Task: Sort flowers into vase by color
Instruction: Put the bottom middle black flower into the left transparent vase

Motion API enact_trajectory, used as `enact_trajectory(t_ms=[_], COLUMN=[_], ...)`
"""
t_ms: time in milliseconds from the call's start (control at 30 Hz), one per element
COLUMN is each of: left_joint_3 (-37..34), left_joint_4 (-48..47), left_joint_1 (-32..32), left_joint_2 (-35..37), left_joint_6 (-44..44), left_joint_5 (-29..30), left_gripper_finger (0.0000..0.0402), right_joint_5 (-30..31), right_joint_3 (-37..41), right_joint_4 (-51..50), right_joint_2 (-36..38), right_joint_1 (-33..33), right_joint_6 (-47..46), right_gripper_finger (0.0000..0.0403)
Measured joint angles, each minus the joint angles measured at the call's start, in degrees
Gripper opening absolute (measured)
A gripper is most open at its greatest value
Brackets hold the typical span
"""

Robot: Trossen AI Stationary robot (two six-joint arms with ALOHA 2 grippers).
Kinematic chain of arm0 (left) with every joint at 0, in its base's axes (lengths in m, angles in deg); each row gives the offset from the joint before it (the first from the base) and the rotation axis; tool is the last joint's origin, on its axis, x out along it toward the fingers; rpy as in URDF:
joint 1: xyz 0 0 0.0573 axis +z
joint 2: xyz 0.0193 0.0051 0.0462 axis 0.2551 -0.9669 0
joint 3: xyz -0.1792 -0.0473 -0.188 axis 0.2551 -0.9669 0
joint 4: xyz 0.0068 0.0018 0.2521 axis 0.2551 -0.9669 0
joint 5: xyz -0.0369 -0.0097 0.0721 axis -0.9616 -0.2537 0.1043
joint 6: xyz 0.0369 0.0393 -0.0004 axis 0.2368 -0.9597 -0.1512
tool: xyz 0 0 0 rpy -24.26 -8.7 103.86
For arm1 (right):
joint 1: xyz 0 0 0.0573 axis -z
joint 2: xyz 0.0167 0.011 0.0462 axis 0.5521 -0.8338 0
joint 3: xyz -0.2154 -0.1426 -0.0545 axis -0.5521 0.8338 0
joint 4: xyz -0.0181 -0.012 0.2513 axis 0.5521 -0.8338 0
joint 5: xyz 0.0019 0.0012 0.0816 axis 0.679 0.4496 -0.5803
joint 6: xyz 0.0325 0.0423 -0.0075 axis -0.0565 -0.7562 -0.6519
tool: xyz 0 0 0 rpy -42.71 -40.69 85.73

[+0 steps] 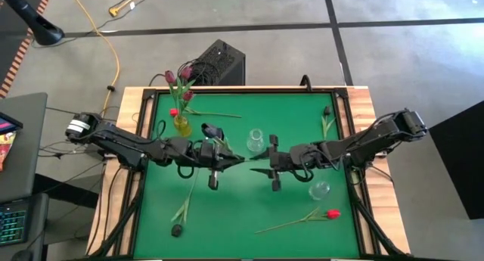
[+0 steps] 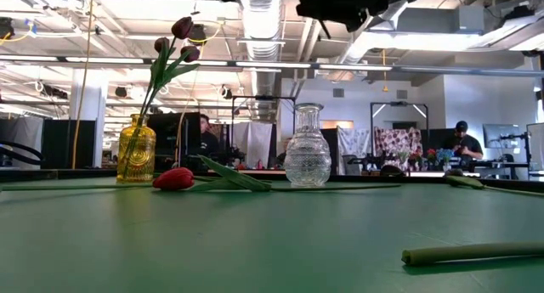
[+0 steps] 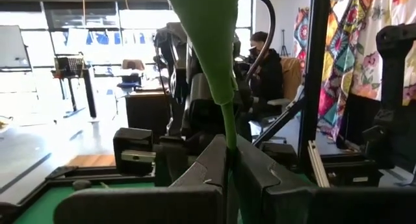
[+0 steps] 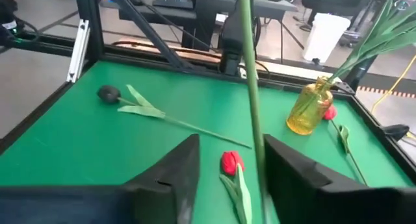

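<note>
left gripper (image 1: 214, 181): sitting just left of mat centre, fingers (image 3: 208, 169) pinching a green stem (image 3: 229, 130); a broad green leaf (image 3: 207, 39) is rising above them in the left wrist view
right gripper (image 1: 275, 181): sitting just right of centre, fingers (image 4: 175, 169) spread either side of a thin stem (image 4: 250, 87) without touching it, stem closer to one finger
held flower (image 1: 227, 156): spanning the gap between both grippers above the mat; can't tell the head colour
yellow vase (image 1: 181, 125): at 10 o'clock on the green mat (image 1: 242, 208), holding three pink-maroon tulips (image 1: 177, 78)
clear vase (image 1: 255, 140): at 12 o'clock from centre, standing upright
second clear vase (image 1: 319, 190): at 4 o'clock, near the right arm
red tulip (image 1: 330, 213): lying at 5 o'clock, stem pointing toward 7
dark tulip (image 1: 177, 229): lying at 7 o'clock near the mat edge
flower at 2 o'clock (image 1: 327, 121): lying by the right edge
red head (image 1: 173, 112): lying beside the yellow vase
</note>
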Motion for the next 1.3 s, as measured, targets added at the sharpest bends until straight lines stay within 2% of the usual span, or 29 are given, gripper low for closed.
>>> enact_trajectory(t_ms=[200,400,533,767,1167,1300], left_joint_3=[0.0,0.0,0.0,0.0,0.0,0.0], left_joint_4=[0.0,0.1,0.5,1.5,1.8,1.9], left_joint_1=[0.0,0.0,-0.6,-2.1,-2.4,-2.4], left_joint_2=[0.3,0.3,0.3,0.3,0.3,0.2], left_joint_6=[-1.7,-2.5,-4.9,-10.4,-13.0,-13.6], left_joint_5=[4.7,8.9,12.2,19.2,24.1,24.1], left_gripper_finger=[0.0,0.0,0.0,0.0,0.0,0.0], right_joint_5=[0.3,0.5,0.5,0.1,-1.5,-1.5], right_joint_3=[0.0,0.0,0.0,0.0,0.0,0.0], right_joint_4=[-0.5,-0.3,0.1,1.5,3.9,3.1], right_joint_2=[0.1,0.1,0.1,0.1,0.1,0.1], right_joint_1=[0.0,0.4,0.8,1.1,1.1,1.0], right_joint_6=[-2.0,-7.5,-11.3,-15.6,-15.9,-15.7], right_gripper_finger=[0.008,0.0028,0.0028,0.0056,0.0054,0.0055])
